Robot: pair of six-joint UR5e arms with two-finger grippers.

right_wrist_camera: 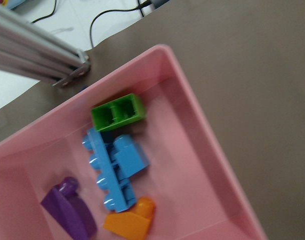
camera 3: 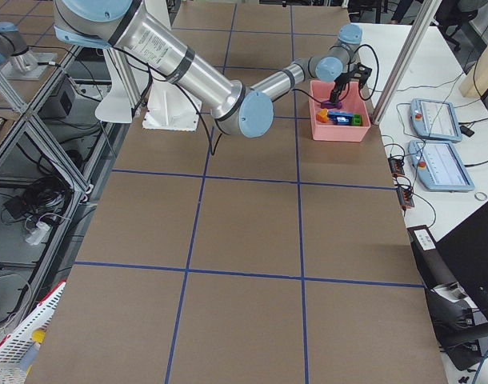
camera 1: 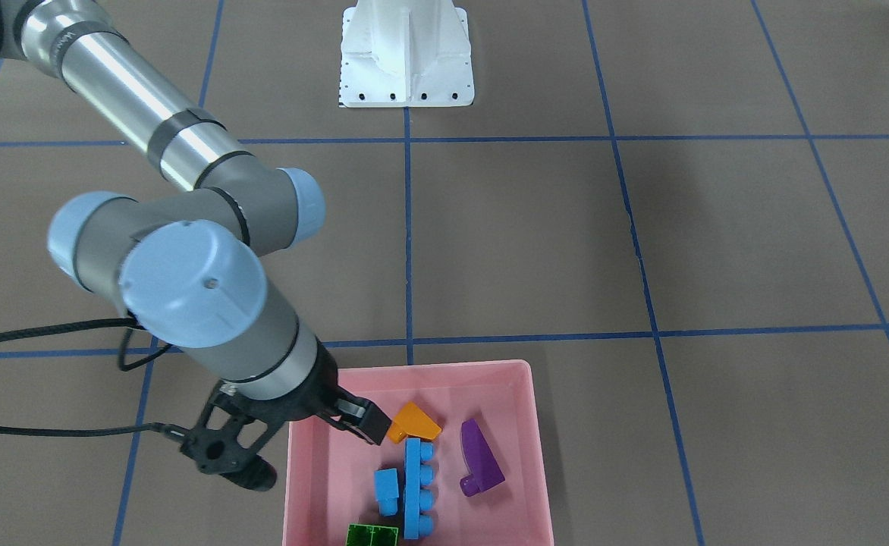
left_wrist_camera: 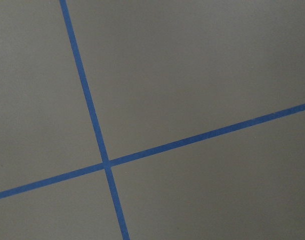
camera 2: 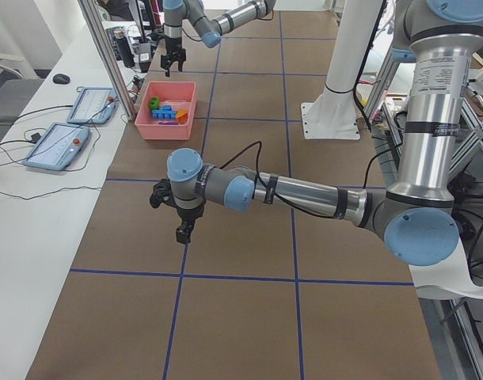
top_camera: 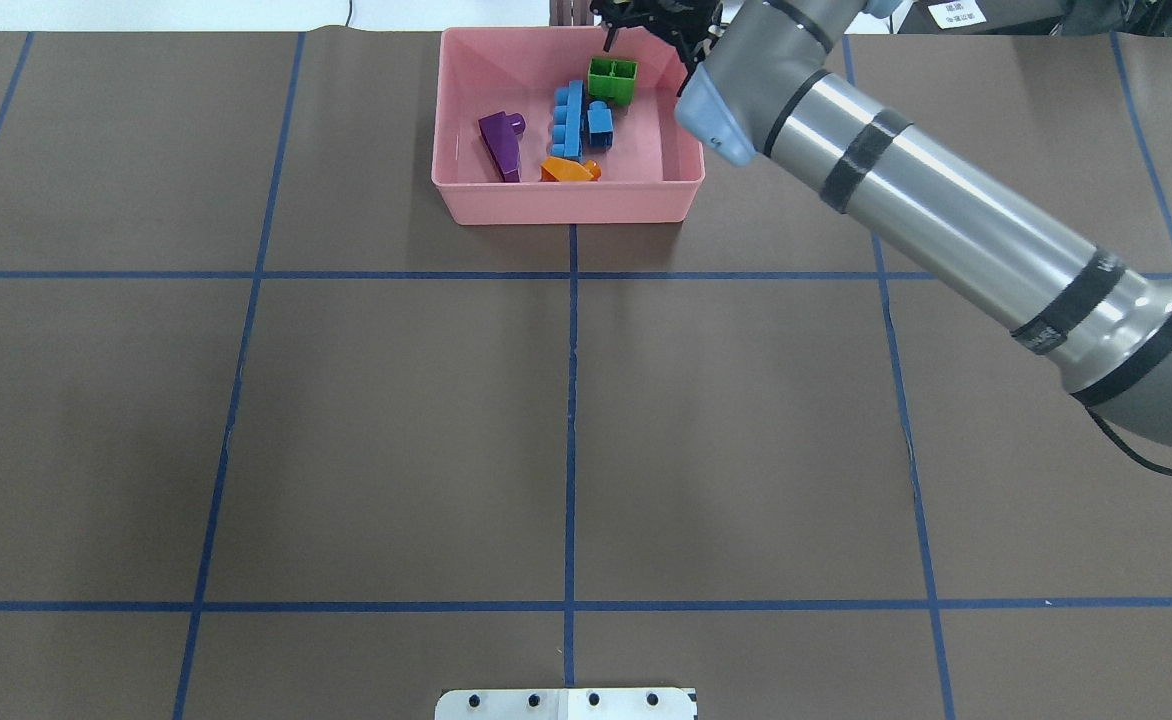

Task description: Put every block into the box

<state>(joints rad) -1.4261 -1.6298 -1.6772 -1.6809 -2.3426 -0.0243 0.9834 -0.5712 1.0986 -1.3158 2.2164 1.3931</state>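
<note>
The pink box [camera 1: 429, 369] [top_camera: 566, 205] [right_wrist_camera: 207, 150] holds all the blocks: the orange sloped [camera 1: 413, 423] [top_camera: 568, 170], purple curved [camera 1: 479, 459] [top_camera: 501, 143], long light-blue [camera 1: 416, 489] [top_camera: 570, 118], small light-blue [camera 1: 387, 489] [top_camera: 600, 125] and green [camera 1: 372, 535] [top_camera: 612, 80] bricks. My right gripper [camera 1: 361, 425] [top_camera: 649, 42] hovers over the box's edge, open and empty, both fingertips well above the bricks. My left gripper [camera 2: 182, 229] hangs low over bare table far from the box; I cannot tell whether it is open or shut.
The white pedestal base [camera 1: 406, 57] [top_camera: 566, 703] stands at the robot's side of the table. An aluminium post [right_wrist_camera: 37, 55] and tablets [camera 2: 58, 146] are just beyond the box. Blue tape lines [left_wrist_camera: 105, 165] grid the brown table.
</note>
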